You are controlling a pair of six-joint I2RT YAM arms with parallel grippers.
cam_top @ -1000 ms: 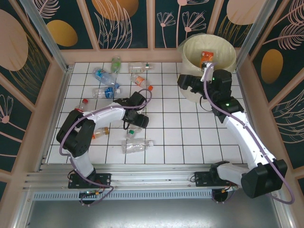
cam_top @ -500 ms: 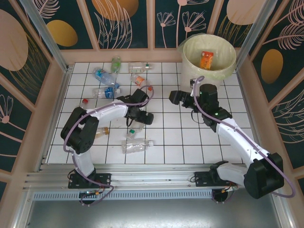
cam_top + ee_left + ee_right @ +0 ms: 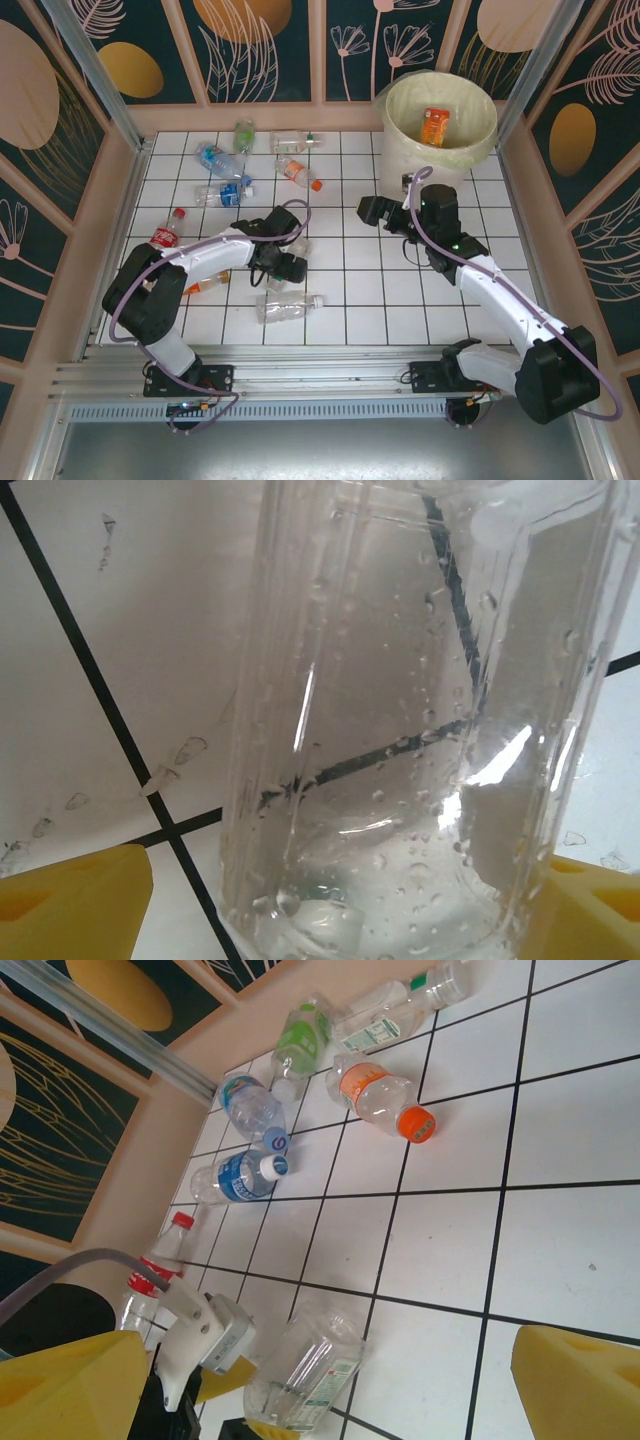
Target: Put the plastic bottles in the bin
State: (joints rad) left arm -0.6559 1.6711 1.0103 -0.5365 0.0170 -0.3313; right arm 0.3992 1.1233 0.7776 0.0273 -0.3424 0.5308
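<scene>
The job looks barely begun. One bottle with an orange label lies inside the bin at the upper right of the overhead view, while about nine bottles lie loose on the tabletop. Most cluster at the upper left, among them a green-labelled bottle, an orange-capped bottle and a blue-labelled bottle. A red-labelled bottle sits toward the left edge, and a bare bottle lies low in the centre. The left pincer is spread around a clear bottle, with a gap showing beside one pad, so it is not yet gripped. The right pincer hangs spread and empty, left of the bin.
</scene>
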